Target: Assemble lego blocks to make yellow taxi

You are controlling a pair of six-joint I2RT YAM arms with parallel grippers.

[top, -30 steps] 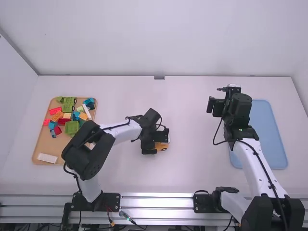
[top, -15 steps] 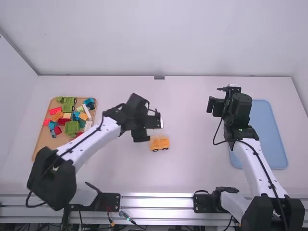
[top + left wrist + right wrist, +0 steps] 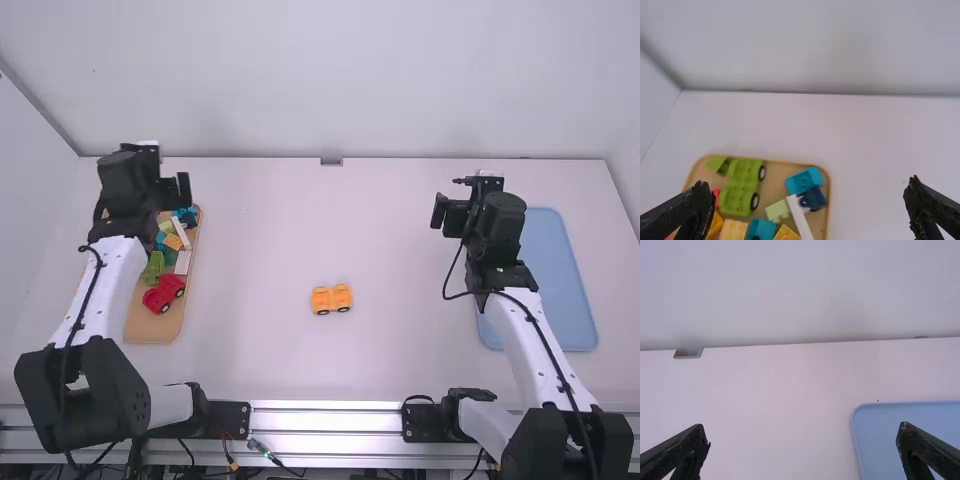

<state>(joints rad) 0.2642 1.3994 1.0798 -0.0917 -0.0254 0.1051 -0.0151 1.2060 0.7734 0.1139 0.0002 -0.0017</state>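
Observation:
A yellow-orange wheeled block piece point(image 3: 331, 299) stands by itself mid-table in the high view, apart from both grippers. My left gripper point(image 3: 130, 182) is over the far part of the wooden tray point(image 3: 148, 330); its fingers point(image 3: 809, 205) are wide open with nothing held. By the far-left corner of the blue tray is my right gripper point(image 3: 495, 222), its fingers point(image 3: 802, 445) also open and holding nothing. In the left wrist view the wooden tray holds a yellow block point(image 3: 786, 233) and a light orange block point(image 3: 733, 230). The left arm hides part of that tray.
Red wheeled piece point(image 3: 164, 293), green wheeled piece point(image 3: 741, 187), teal block point(image 3: 805, 180) and white bar point(image 3: 800, 217) lie in the wooden tray. The blue tray point(image 3: 560, 270) lies at the right. A wall rises behind the table.
My left gripper has left the yellow-orange piece, rising and swinging left to the wooden tray. That piece stays mid-table. The right arm looks nearly unmoved.

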